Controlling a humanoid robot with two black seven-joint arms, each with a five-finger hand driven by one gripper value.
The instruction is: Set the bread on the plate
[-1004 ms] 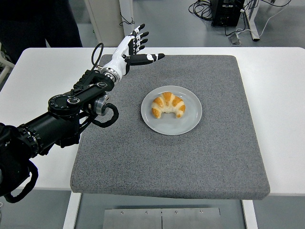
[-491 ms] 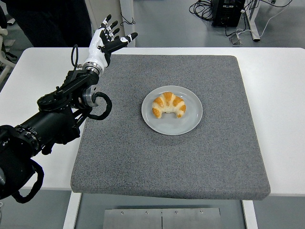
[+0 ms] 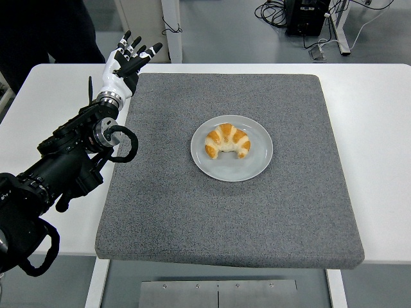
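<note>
A golden croissant (image 3: pixel 227 142) lies on the pale grey round plate (image 3: pixel 257 164) in the middle of the grey mat. My left hand (image 3: pixel 130 56) is up at the mat's far left corner, well away from the plate, fingers spread and holding nothing. The black left arm (image 3: pixel 70 160) runs in from the lower left edge over the table. The right arm does not show.
The grey mat (image 3: pixel 192 218) covers most of the white table (image 3: pixel 379 128). A person in dark clothing (image 3: pixel 38 32) stands at the top left behind the table. Cables and a black box lie on the floor at the top right.
My left hand has swung left and back, from above the mat's far edge to its far left corner, staying open. The croissant and plate have not moved.
</note>
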